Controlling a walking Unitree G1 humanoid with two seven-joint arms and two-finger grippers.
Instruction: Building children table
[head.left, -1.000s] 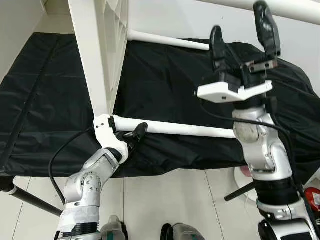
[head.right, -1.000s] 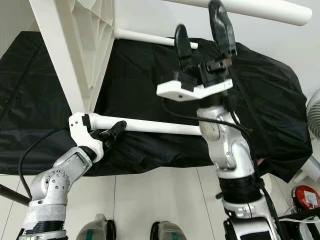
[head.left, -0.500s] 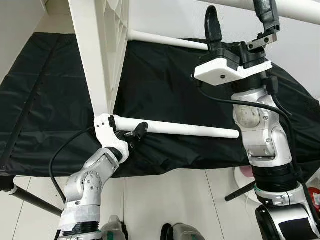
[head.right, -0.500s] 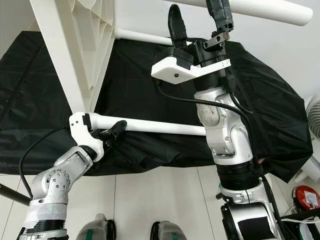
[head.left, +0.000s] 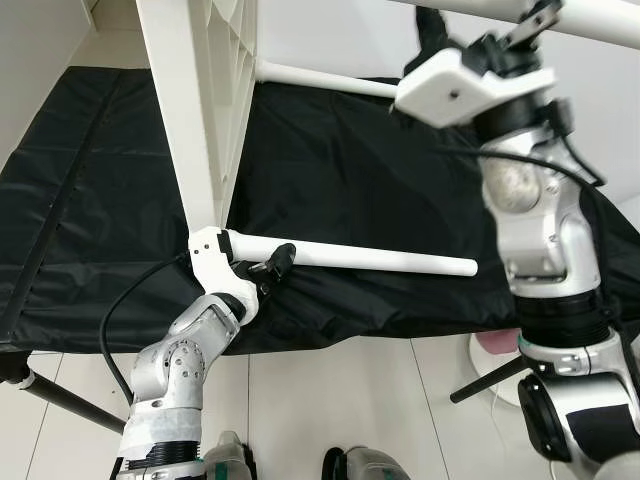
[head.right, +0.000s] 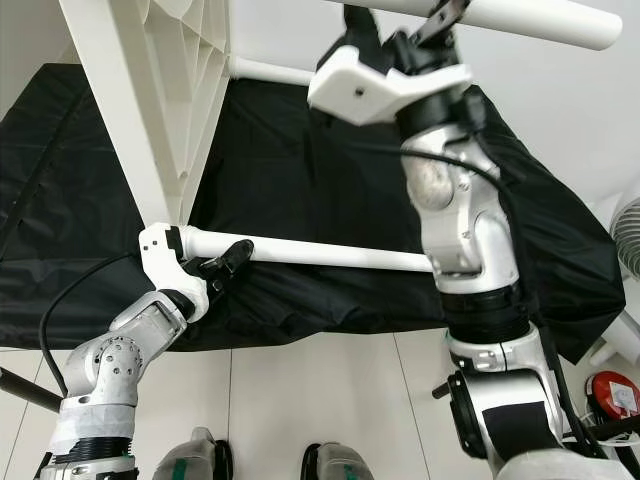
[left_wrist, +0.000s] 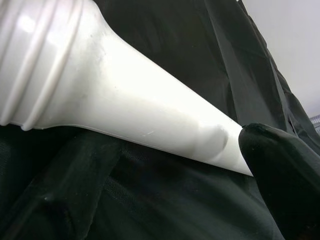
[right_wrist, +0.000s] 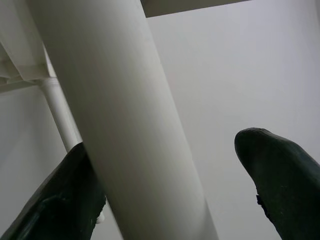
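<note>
The children's table top (head.left: 195, 100) stands on its edge over a black cloth (head.left: 350, 170), ribbed underside turned toward the robot's right, so its legs stick out sideways instead of down — a pose that seems meant to keep the sockets within reach of both arms. The left gripper (head.left: 262, 268) has its jaws open around the lower leg (head.left: 380, 259) close to the threaded collar where it meets the top's bottom corner; in the left wrist view one black finger (left_wrist: 280, 175) lies by the leg's tapering white shaft. From there, the gripper can probably steady the joint, or turn the leg into its socket. That leg's long axis runs nearly level, pointing away from the top toward the robot's right, its free end hanging just above the cloth. The right gripper (right_wrist: 165, 200) is raised high to the upper leg (head.right: 530, 18), which lies roughly parallel to the lower one; its jaws are spread, one finger on each side of the leg, not yet closed. A third leg (head.left: 330, 80) projects from the far side.
</note>
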